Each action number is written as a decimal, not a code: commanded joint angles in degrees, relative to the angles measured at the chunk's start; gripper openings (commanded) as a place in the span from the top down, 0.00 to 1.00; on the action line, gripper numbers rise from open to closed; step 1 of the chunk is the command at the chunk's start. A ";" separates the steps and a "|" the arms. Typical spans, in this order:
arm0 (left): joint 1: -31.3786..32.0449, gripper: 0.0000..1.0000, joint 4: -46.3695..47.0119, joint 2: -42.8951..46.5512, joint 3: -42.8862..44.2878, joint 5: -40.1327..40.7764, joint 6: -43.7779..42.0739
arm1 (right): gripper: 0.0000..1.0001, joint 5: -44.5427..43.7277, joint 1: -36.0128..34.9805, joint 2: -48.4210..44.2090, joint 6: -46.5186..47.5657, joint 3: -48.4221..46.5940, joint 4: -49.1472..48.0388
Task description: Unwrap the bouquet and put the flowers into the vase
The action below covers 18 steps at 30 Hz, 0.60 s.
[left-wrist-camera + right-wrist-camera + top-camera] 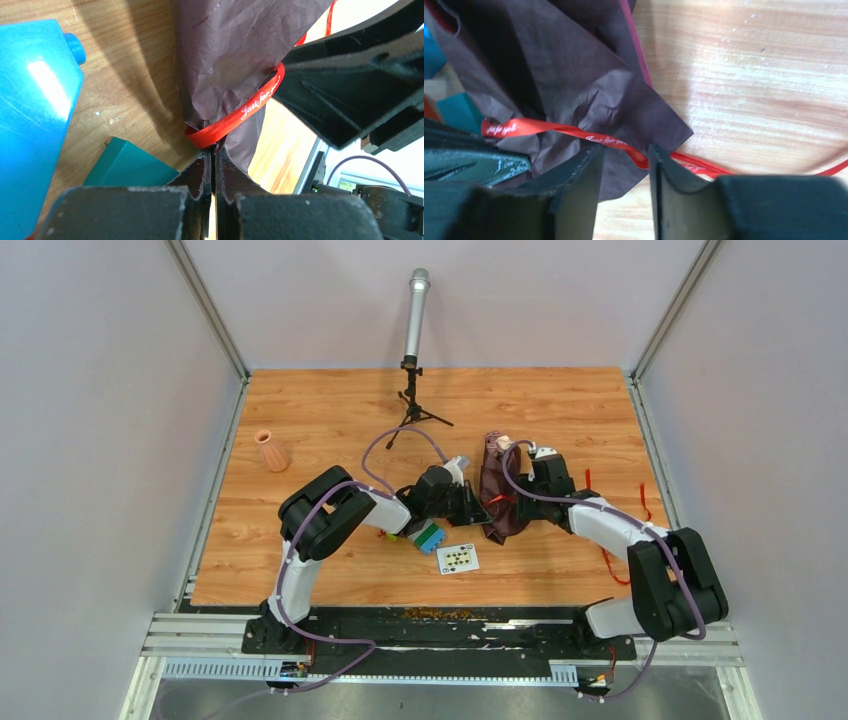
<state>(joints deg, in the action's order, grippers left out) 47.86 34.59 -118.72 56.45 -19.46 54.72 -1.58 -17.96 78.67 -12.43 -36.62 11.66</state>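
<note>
The bouquet (500, 498) is lying near the middle of the table (330, 400), with both arms reaching in to it from either side; its dark maroon paper is bunching into a narrow, crumpled end on the near side, while the flowers (504, 443) are showing only as one pale cream head at the far end; the left gripper (214, 152) is meeting the narrow end with its fingers pressed together, the tips nipping the paper right beneath the red ribbon (235, 116), which is looping around the wrap with white script along it; the right gripper (624, 167) is hanging over the other side of the wrap with its fingers standing apart, the ribbon and a corner of the paper crossing the gap between them, neither finger visibly pressing on them; past that gripper the ribbon is trailing away over the bare wood; a blue block (35, 115) and a teal block (132, 167) are lying just beside the left gripper; the vase (270, 450) is standing well apart from the bouquet, towards the table's far left.
</note>
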 commanded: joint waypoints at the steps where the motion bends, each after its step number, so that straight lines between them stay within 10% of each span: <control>1: -0.31 1.00 -1.19 -0.28 0.82 0.14 -1.68 | 0.70 -5.82 -0.76 2.53 -1.47 -4.35 -0.51; 6: -0.31 1.00 -1.85 -0.43 0.95 0.19 -2.16 | 1.00 -7.08 -1.41 0.20 -2.67 -7.81 3.73; 18: -0.31 1.00 -2.29 -0.28 0.43 0.00 -2.97 | 0.98 -6.02 -6.98 1.05 -0.72 -26.09 -0.61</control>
<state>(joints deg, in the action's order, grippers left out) 47.86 34.39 -118.72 56.58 -19.68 53.80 -6.98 -22.96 77.30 -14.41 -57.01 17.06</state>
